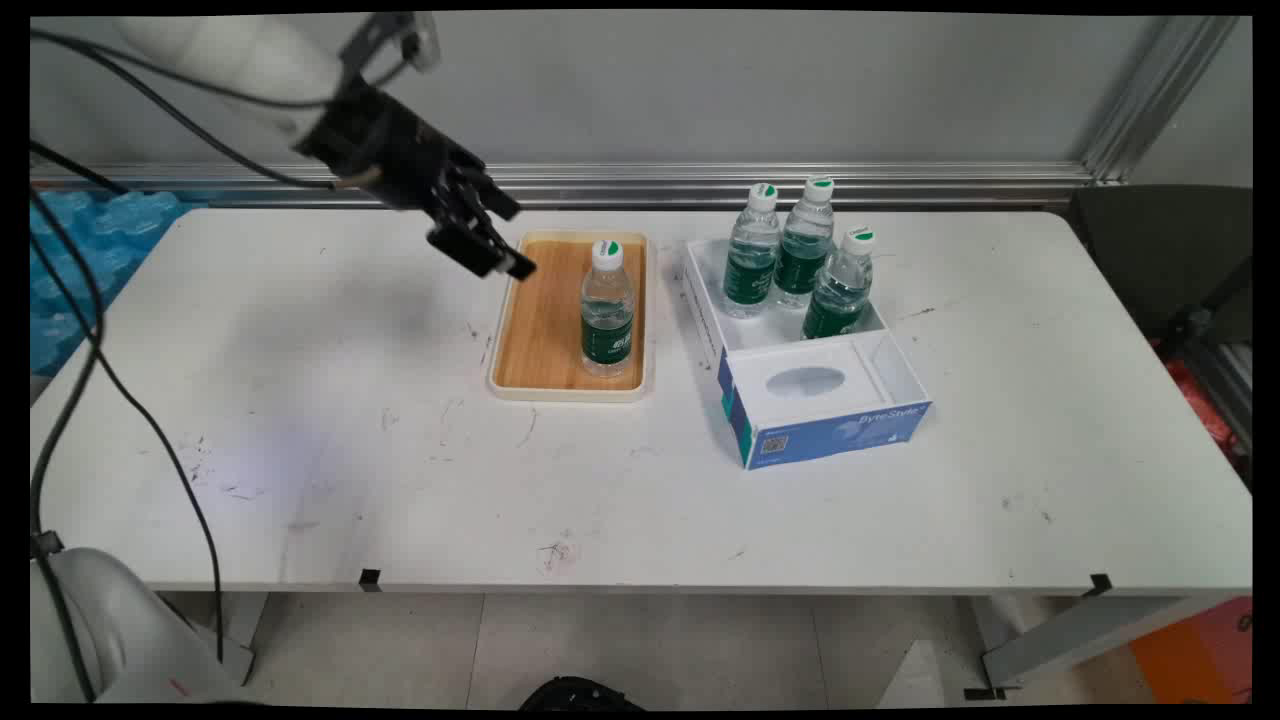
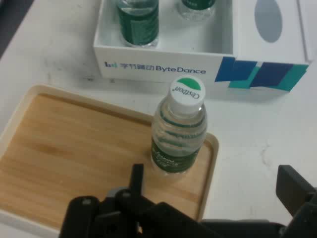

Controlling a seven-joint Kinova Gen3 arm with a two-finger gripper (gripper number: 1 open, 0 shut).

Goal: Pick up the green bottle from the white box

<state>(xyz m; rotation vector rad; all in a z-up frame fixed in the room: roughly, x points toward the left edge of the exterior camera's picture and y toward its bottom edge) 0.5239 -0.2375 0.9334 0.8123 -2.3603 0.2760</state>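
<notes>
I have the pincer [image 1: 490, 245] up in the air over the far left corner of the wooden tray [image 1: 545, 330], tilted down toward the right. Its fingers [image 2: 136, 181] stand apart, nothing between them, nothing gripped. In the hand view one finger rises at lower middle, the other at the lower right edge, with a wide gap between.

Nearest thing is the single water bottle [image 1: 607, 310] on the tray: upright, white cap with a green patch, green label, clear body. It stands at the tray's right side, toward the near end of that edge. The pincer is apart from it, to its left and above, not touching. In the hand view the bottle [image 2: 178, 131] sits just beyond the fingers, inside the tray's corner rim [image 2: 214, 158].

The tray lies flat on the white worktop [image 1: 300, 420], pale rim, bamboo-coloured floor, bare apart from the one bottle.

Right of the tray, near but not touching, is an open white and blue box [image 1: 800, 370] lettered ByteDance on its side. Three more bottles [image 1: 800, 255] of the same kind stand upright in its far compartment, close together. The near part of the box has a white panel with an oval cutout [image 1: 805, 381].

Black cables [image 1: 100, 330] hang from the arm at the left.
</notes>
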